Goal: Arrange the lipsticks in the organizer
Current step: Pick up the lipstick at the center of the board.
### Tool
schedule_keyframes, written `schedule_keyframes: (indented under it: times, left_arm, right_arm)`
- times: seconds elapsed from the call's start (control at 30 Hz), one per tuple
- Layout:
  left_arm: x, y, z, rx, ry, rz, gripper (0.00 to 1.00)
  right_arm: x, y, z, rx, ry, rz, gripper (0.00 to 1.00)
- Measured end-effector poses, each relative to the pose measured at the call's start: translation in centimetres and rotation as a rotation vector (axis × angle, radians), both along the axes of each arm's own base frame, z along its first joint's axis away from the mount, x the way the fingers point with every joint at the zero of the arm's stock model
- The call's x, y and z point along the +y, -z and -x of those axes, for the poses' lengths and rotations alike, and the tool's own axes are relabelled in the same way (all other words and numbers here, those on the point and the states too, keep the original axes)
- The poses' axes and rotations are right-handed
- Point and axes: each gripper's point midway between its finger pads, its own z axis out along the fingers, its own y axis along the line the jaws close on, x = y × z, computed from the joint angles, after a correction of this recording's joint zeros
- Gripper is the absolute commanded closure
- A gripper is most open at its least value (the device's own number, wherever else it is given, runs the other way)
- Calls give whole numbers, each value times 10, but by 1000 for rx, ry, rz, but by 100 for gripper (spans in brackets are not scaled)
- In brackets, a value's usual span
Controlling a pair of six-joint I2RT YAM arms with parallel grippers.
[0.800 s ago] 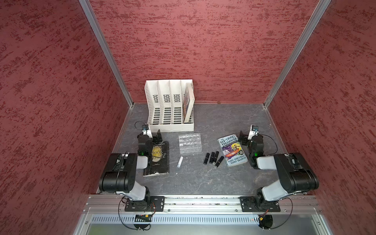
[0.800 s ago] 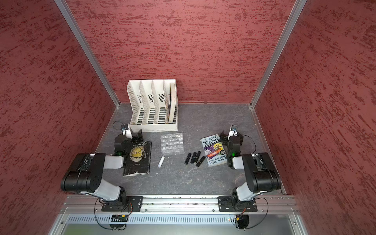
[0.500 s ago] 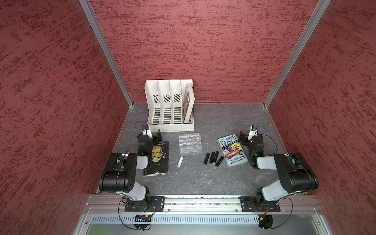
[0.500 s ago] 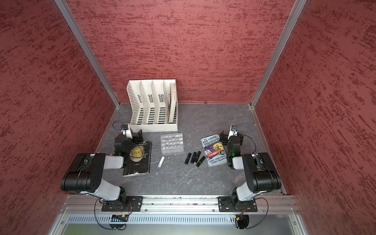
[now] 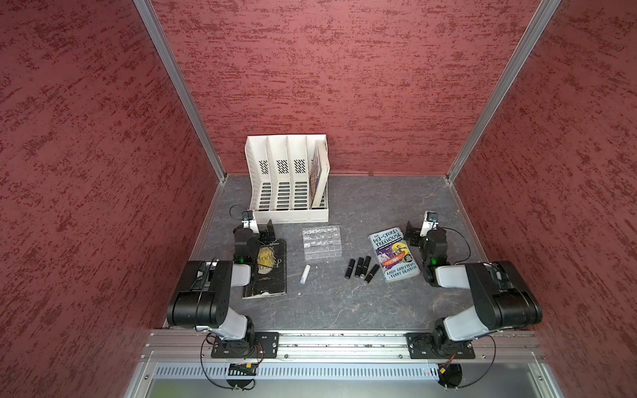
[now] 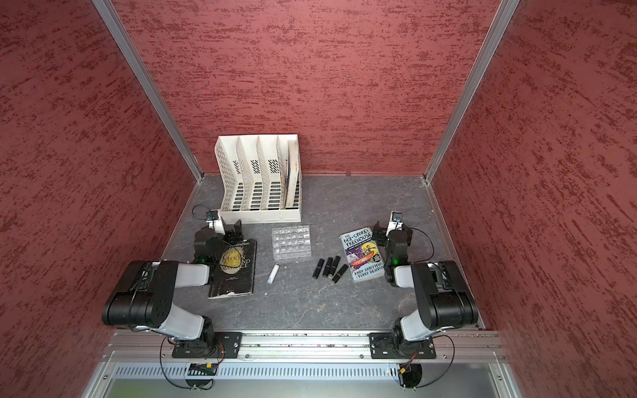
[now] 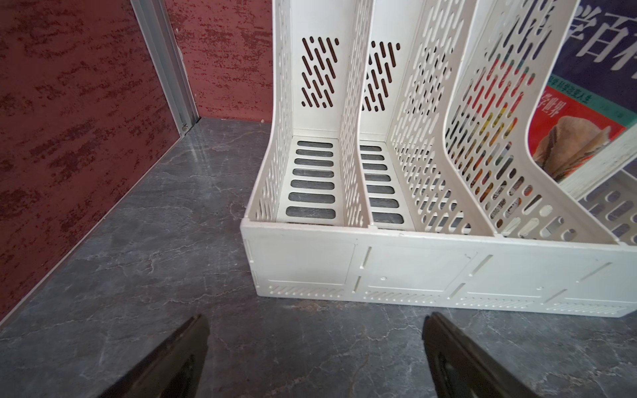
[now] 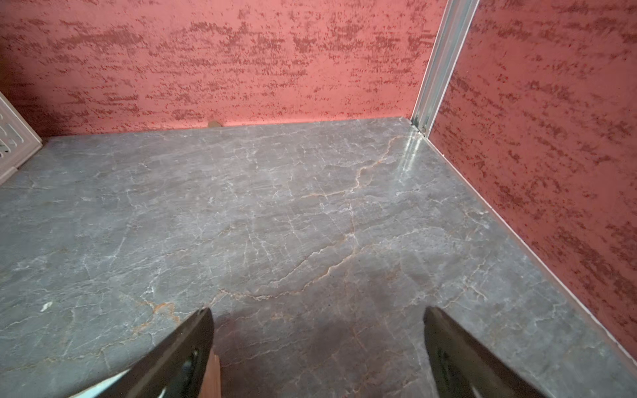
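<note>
The clear organizer [image 5: 321, 242] [image 6: 291, 242] stands mid-table with its grid of cells showing nothing inside. Several black lipsticks [image 5: 361, 268] [image 6: 329, 267] lie side by side just in front of it, to its right. A white lipstick [image 5: 305, 274] [image 6: 273, 274] lies alone in front of it, to its left. My left gripper [image 5: 255, 230] [image 7: 315, 330] is open and empty near the table's left side, far from the lipsticks. My right gripper [image 5: 422, 231] [image 8: 319, 327] is open and empty over bare table at the right. Neither wrist view shows the lipsticks or the organizer.
A white file rack [image 5: 289, 179] [image 7: 379, 262] stands at the back, just ahead of my left gripper, with a book [image 5: 319, 172] in its rightmost slot. A black book [image 5: 267, 267] lies under my left arm. A colourful book [image 5: 394, 255] lies beside my right arm. Red walls enclose three sides.
</note>
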Motion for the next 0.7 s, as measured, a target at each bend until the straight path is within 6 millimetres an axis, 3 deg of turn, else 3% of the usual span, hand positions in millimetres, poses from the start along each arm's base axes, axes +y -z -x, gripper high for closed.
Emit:
schedule_keyframes:
  times: [0.03, 0.23, 0.33, 0.4, 0.5, 0.63, 0.7]
  left_arm:
    - [-3, -5, 1, -1, 0, -12, 0]
    - [-28, -92, 6, -100, -81, -63, 0]
    - [-31, -129, 21, -134, -130, -36, 0]
    - [-21, -145, 33, -134, -185, 25, 0]
    - [-1, -154, 53, -103, -258, 176, 0]
    - [17, -145, 72, -41, -246, 331, 0]
    - [5, -135, 75, 18, -191, 367, 2]
  right_arm:
    - [1, -9, 0, 1, 9, 6, 1]
    - [14, -144, -26, -46, 119, -151, 1]
    - [29, -183, -21, -42, 60, -290, 1]
    - [41, -182, -10, -4, -23, -384, 5]
    - [58, -160, 3, 101, -84, -504, 10]
    - [103, -120, 25, 303, -123, -583, 13]
    - [135, -102, 44, 402, -153, -604, 14]
